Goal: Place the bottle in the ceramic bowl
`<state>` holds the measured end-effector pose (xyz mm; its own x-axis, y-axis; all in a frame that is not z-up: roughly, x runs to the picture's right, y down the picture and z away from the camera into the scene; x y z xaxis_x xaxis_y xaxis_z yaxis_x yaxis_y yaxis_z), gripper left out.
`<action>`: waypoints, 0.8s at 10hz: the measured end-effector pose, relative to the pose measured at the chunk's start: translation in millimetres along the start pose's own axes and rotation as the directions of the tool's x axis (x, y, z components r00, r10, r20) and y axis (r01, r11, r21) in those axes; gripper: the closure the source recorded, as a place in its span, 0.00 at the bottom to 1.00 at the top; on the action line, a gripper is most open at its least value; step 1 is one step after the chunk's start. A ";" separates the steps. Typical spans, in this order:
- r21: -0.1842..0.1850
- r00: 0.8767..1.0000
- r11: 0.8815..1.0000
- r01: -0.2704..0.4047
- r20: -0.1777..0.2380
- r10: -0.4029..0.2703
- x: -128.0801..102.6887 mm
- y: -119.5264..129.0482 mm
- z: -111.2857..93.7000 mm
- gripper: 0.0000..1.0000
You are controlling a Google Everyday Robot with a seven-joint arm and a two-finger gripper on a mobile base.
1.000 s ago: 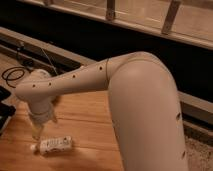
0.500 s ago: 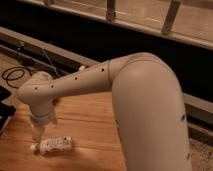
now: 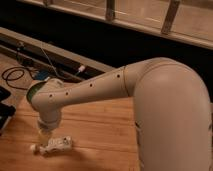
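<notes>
Since half a second ago the arm (image 3: 100,86) has swung a little rightward and lower, so the gripper (image 3: 46,132) now hangs well above the bottle (image 3: 57,145), over its left half. Whether the gripper is spread or closed I cannot tell.

The bottle has not shifted. It lies on its side on the table (image 3: 105,132), well below and slightly right of the gripper, with its cap (image 3: 34,148) pointing left past the gripper. Beyond the gripper, up behind the arm, a green sliver shows that is probably the rim of the ceramic bowl (image 3: 30,93); the arm covers most of it.

A small plastic bottle like this should be light and fairly stiff, though thin walls may give under a hard squeeze. Being round and smooth, it will likely roll if nudged from one side. The best hold looks to be across the middle of the labelled body, square to its long axis and clear of the cap. Glossy ceramic is slippery, so a low release would suit.
</notes>
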<state>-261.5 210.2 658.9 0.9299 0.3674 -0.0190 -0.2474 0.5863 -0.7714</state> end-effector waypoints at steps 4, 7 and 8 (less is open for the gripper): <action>-0.021 1.000 1.000 0.009 -0.009 -0.009 0.4 -2.7 11.3 0.35; -0.055 0.999 0.997 0.046 -0.015 -0.047 -1.1 -4.5 30.8 0.35; -0.066 0.998 0.996 0.053 -0.015 -0.054 -1.4 -4.1 33.3 0.35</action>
<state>-270.8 231.4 683.3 0.9457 0.3249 0.0131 -0.1797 0.5558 -0.8116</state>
